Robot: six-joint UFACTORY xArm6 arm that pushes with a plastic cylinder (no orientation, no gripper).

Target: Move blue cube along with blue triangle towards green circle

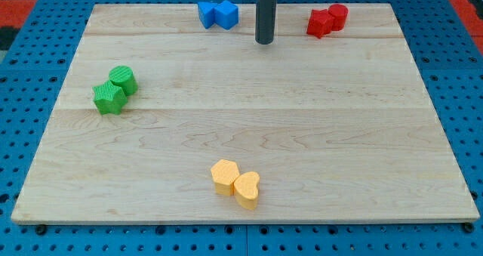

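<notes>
A blue cube (pixel 226 14) and a blue triangle (pixel 207 14) touch each other at the top of the wooden board, a little left of centre. A green circle (pixel 123 79) stands at the view's left, touching a green star-like block (pixel 109 98) just below it. My tip (pixel 264 41) rests on the board to the right of the blue cube and slightly lower, a short gap away from it. It touches no block.
Two red blocks (pixel 327 20) sit together at the top right. Two yellow blocks, one heart-shaped (pixel 247 189) and one beside it (pixel 225 176), lie near the bottom edge. The board (pixel 302 135) lies on a blue pegboard surface.
</notes>
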